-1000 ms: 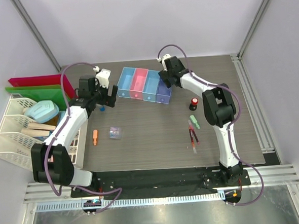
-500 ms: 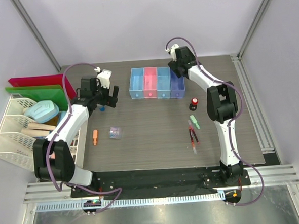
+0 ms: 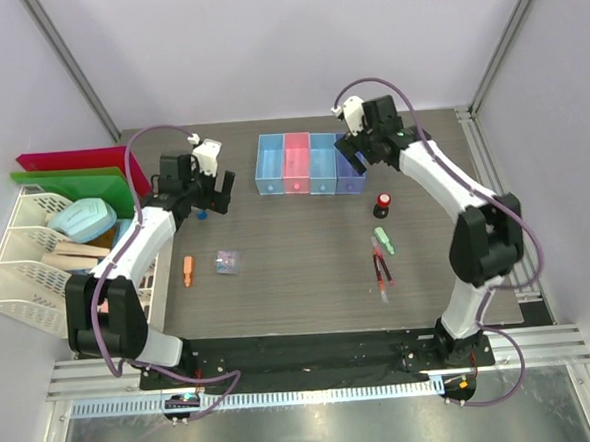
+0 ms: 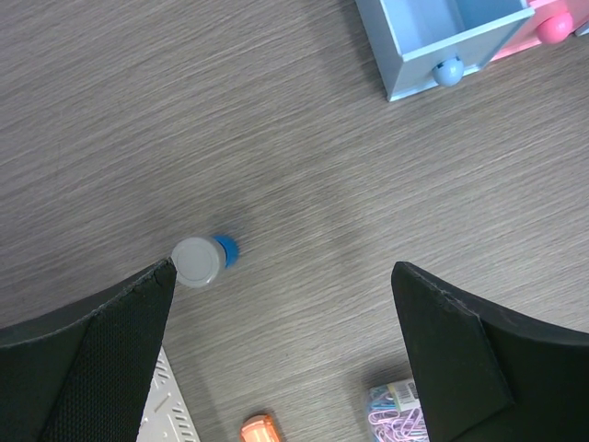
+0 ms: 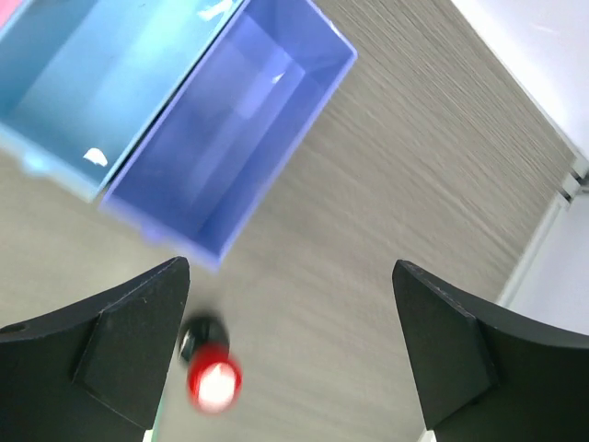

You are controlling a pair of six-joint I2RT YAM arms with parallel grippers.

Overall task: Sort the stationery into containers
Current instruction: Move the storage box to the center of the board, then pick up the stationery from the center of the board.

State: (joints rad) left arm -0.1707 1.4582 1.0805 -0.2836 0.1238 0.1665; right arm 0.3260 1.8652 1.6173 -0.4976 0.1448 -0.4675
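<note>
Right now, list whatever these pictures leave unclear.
Orange marker: left wrist view, cut off by the bottom edge, only its tip shows.
Clip packet: left wrist view, cut off by the bottom edge.
Red-capped bottle: right wrist view, blurred, no detail readable.
Pens: top view, too small to count.

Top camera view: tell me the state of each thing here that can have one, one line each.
left gripper: open, empty
right gripper: open, empty
containers: open on top, nothing seen inside
blue-capped bottle: capped, on the table
red-capped bottle: capped, on the table
orange marker: lying flat
pens: lying flat
</note>
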